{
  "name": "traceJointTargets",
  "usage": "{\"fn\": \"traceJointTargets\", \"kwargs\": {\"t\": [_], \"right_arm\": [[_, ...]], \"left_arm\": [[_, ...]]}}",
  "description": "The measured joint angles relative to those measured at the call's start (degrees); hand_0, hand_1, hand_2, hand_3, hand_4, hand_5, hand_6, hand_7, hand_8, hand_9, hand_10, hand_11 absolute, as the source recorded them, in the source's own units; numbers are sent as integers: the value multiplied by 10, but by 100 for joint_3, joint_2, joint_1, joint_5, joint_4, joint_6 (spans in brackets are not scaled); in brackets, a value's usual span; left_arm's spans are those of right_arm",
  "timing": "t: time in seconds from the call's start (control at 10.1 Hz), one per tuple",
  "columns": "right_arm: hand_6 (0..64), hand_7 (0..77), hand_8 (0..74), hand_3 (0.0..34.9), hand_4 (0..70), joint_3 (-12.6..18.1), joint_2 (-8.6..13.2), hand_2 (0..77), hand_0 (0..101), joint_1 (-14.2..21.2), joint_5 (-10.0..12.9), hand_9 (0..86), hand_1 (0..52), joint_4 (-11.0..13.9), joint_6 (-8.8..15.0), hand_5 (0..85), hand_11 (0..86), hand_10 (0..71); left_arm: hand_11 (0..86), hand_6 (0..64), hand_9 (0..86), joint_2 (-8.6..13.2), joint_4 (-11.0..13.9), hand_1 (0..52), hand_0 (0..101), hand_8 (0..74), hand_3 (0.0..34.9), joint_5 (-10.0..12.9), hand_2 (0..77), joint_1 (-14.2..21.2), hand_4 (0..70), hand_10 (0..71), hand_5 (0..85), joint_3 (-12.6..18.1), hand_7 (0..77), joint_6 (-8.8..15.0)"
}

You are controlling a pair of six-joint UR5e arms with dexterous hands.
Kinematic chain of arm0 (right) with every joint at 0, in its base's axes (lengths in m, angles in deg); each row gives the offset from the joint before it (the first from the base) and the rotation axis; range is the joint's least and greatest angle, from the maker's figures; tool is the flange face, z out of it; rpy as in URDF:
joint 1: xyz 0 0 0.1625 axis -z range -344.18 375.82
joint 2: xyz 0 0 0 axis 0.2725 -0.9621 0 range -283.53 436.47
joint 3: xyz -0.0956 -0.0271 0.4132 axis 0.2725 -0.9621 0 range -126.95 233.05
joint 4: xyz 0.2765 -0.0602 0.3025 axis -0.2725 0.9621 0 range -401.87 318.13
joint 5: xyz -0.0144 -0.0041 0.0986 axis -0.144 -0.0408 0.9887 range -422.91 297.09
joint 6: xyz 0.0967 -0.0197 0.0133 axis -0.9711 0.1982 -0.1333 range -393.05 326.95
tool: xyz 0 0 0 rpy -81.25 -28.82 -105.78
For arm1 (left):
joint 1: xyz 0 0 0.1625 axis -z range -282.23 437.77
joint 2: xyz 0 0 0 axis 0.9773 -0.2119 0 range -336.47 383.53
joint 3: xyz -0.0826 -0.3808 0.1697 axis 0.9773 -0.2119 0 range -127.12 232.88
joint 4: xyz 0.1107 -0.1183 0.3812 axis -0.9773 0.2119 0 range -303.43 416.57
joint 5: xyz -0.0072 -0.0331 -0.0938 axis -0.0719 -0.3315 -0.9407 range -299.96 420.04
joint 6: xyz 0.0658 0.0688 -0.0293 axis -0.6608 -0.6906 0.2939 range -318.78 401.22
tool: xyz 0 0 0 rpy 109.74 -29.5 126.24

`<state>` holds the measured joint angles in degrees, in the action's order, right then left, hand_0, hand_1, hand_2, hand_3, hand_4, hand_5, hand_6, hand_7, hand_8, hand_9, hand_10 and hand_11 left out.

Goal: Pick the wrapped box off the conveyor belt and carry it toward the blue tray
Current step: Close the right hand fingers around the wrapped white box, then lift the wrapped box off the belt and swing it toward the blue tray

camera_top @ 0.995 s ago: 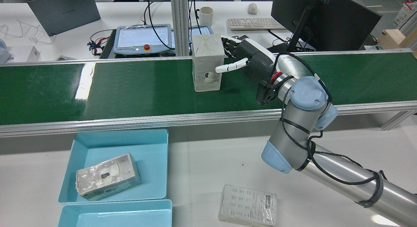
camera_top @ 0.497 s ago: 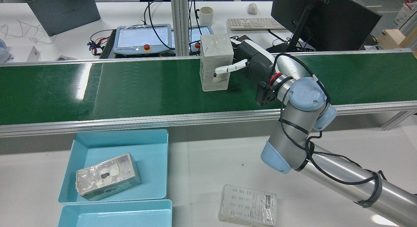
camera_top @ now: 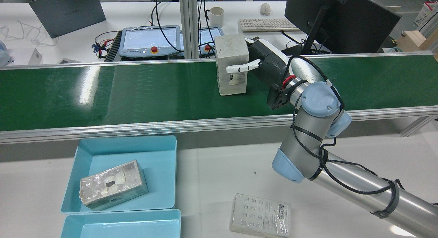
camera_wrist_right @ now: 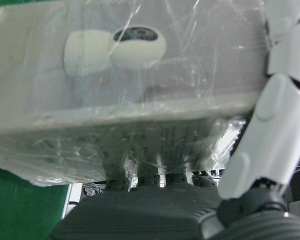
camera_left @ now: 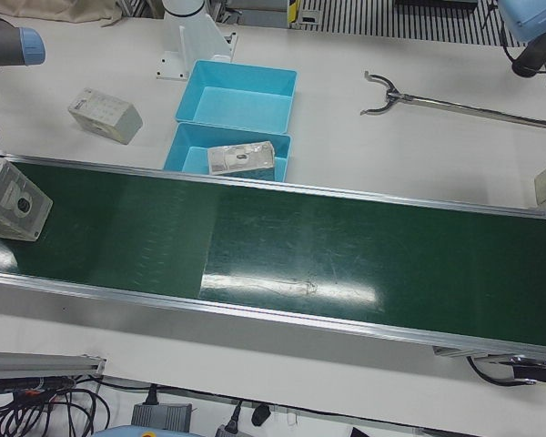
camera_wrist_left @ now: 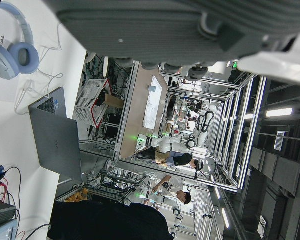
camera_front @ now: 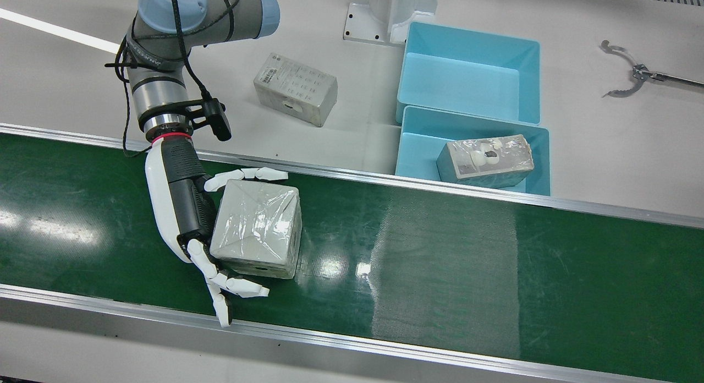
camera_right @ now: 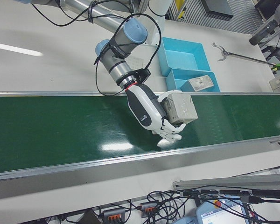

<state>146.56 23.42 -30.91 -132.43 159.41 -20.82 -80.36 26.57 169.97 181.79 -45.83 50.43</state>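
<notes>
The wrapped box (camera_front: 258, 223) stands upright on the green conveyor belt (camera_front: 440, 251). It is grey-white under clear film, with a small white camera printed on its side (camera_top: 232, 56). My right hand (camera_front: 181, 201) is open around it, palm against one side. The thumb (camera_front: 247, 174) lies along the near face and the fingers (camera_front: 236, 286) are spread past the far face. The box fills the right hand view (camera_wrist_right: 140, 90). The blue tray (camera_top: 160, 162) sits on the table in front of the belt. Only the underside of my left hand (camera_wrist_left: 190, 20) shows, high above the station.
Another wrapped box (camera_top: 113, 185) lies in the blue tray. A second blue tray (camera_top: 130, 227) is beside it. A flat wrapped box (camera_top: 260, 214) lies on the table near my right arm. A metal grabber tool (camera_front: 621, 75) lies beyond the trays.
The wrapped box has travelled along the belt toward my right hand, from clear of the palm to between thumb and fingers. The hand has hardly moved.
</notes>
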Motion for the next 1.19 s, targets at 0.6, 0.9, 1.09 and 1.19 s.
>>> {"fn": "traceJointTargets", "kwargs": {"t": [0.6,0.9,1.09,1.19], "right_arm": [[376,485,513,0,218,561,221,284,425,338,221,496,0,19,3,633,529,436],[387,665,573,0,229,1158,386,278,434,1311,888,693,0,31,61,704,671,480],[387,704,584,0,229,1282,577,278,435,1883,1125,720,0,39,176,704,687,491],[393,704,600,0,229,1299,628,278,437,2089,1176,698,0,49,240,704,644,447]], "left_arm": [[0,0,0,0,0,0,0,0,0,0,11,0,0,0,11,0,5,0],[0,0,0,0,0,0,0,0,0,0,5,0,0,0,11,0,0,0],[0,0,0,0,0,0,0,0,0,0,5,0,0,0,11,0,0,0],[0,0,0,0,0,0,0,0,0,0,5,0,0,0,11,0,0,0]]}}
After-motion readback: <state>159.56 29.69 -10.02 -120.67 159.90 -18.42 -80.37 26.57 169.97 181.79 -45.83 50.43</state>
